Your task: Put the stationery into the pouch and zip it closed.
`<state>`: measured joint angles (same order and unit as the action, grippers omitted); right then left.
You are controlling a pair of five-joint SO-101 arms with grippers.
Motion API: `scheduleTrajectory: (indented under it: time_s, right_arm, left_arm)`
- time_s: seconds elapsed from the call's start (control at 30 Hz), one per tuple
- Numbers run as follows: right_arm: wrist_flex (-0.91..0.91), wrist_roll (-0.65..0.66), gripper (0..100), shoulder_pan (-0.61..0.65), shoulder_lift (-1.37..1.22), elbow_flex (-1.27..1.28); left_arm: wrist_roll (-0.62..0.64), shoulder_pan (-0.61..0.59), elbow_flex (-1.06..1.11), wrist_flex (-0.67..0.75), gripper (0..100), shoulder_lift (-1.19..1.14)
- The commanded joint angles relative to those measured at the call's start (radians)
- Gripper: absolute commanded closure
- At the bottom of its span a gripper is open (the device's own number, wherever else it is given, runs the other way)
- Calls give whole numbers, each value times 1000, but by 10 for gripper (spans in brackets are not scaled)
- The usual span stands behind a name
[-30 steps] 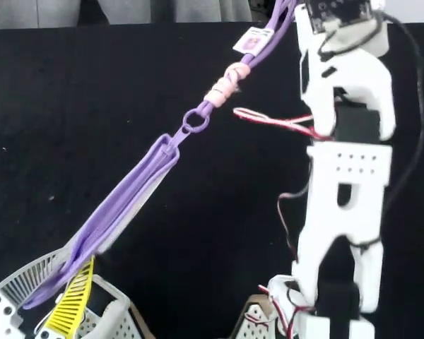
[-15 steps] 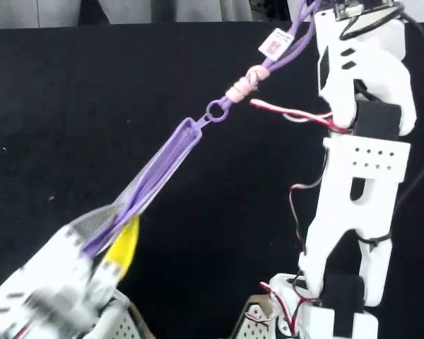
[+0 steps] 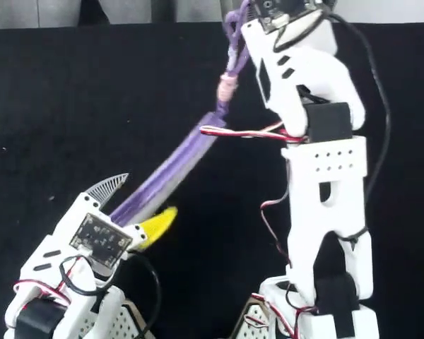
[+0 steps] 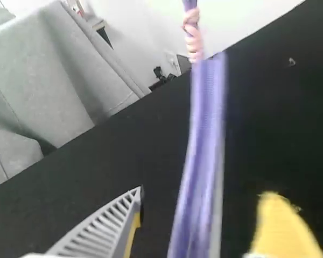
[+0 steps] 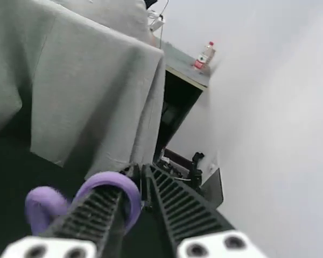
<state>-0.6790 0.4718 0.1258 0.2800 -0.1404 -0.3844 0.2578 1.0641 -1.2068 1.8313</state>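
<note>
The purple pouch (image 3: pixel 169 169) hangs stretched on a slant above the black table (image 3: pixel 71 106). Its purple strap (image 3: pixel 233 42), with a pink bead (image 3: pixel 227 88), runs up to my right gripper (image 3: pixel 242 13) at the top of the high view. In the right wrist view that gripper (image 5: pixel 141 171) is shut on the strap's purple loop (image 5: pixel 110 185). My left gripper (image 3: pixel 143 199) sits at the pouch's lower end, its grey and yellow fingers spread on either side. The left wrist view has the pouch (image 4: pixel 202 161) running between the fingers with gaps both sides, the gripper (image 4: pixel 203 196) open.
The right arm's white body (image 3: pixel 325 183) stands tall at the right, with red and white wires (image 3: pixel 247 133) looping out toward the pouch. A grey curtain (image 3: pixel 127 10) lines the table's far edge.
My right gripper has swung left with the strap, so the pouch hangs steeper. My left arm has dropped lower and moved in from the bottom corner along the pouch.
</note>
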Motion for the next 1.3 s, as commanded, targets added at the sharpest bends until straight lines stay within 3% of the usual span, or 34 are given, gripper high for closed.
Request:
scheduleTrajectory:
  time_s: [0.0,0.17,0.4,0.57,0.77,0.93,1.07,1.27]
  right_arm:
    - [6,0,986,14,16,-13]
    - [6,0,984,38,-21,-13]
    - [8,-3,982,201,-47,35]
    - [112,-2,982,327,-47,56]
    - [264,-2,982,462,-48,59]
    - [359,-3,977,450,-136,62]
    - [408,-5,851,399,-265,53]
    - [269,-3,793,377,-239,-101]
  left_arm:
    - [5,-10,-107,17,628,-3]
    - [5,-41,-263,8,680,-3]
    - [94,-312,-398,3,690,-3]
    - [138,-490,-394,2,690,-3]
    - [140,-507,-394,-48,690,-3]
    - [140,-507,-432,-104,690,-3]
    - [140,-510,-455,-120,690,-3]
    - [140,-515,-443,-120,690,-3]
